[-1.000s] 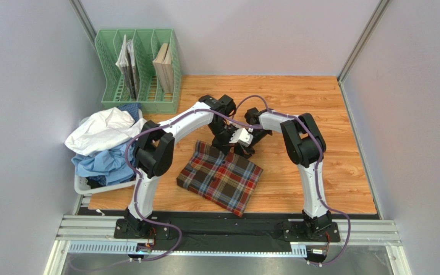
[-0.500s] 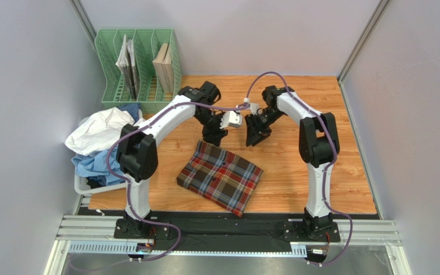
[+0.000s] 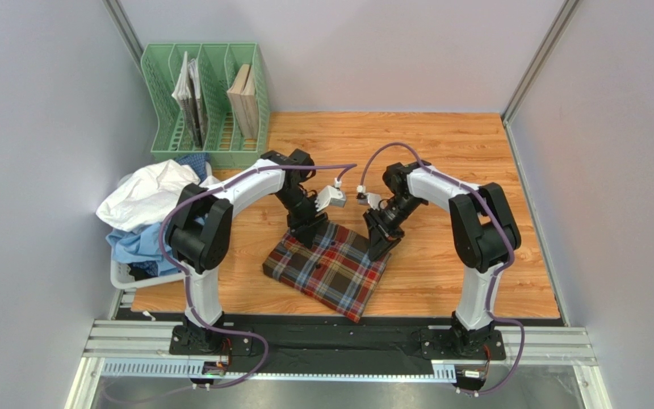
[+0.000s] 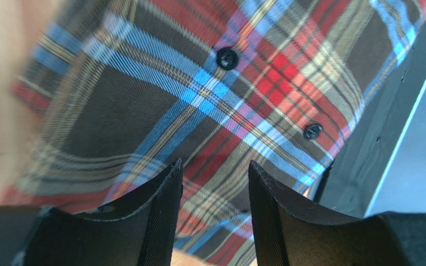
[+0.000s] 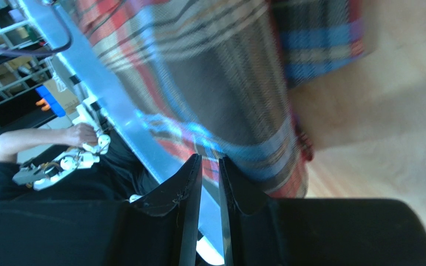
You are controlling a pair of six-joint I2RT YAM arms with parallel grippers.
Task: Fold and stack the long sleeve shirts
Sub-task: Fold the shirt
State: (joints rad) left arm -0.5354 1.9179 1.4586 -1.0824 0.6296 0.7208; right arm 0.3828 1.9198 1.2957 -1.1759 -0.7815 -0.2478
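Observation:
A folded tartan shirt (image 3: 326,268) in red, brown, blue and yellow lies on the wooden table, buttons up (image 4: 227,57). My left gripper (image 3: 305,233) hovers low over its far left edge. In the left wrist view that gripper (image 4: 214,164) is open, with nothing between the fingers. My right gripper (image 3: 380,245) is at the shirt's right corner. Seen from the right wrist, the right gripper (image 5: 209,158) has only a narrow gap between its fingers, and no cloth in it. White (image 3: 151,194) and light blue (image 3: 144,243) shirts lie heaped at the left.
A green file rack (image 3: 211,145) with papers stands at the back left. The heaped shirts rest in a white basket (image 3: 121,277) at the table's left edge. Grey walls close in the left, back and right sides. Bare wood (image 3: 467,162) shows to the right.
Both grippers left the shirt's far edge, rose toward the back, then came down at its left edge and right corner. The left jaws opened; the right jaws opened, then narrowed.

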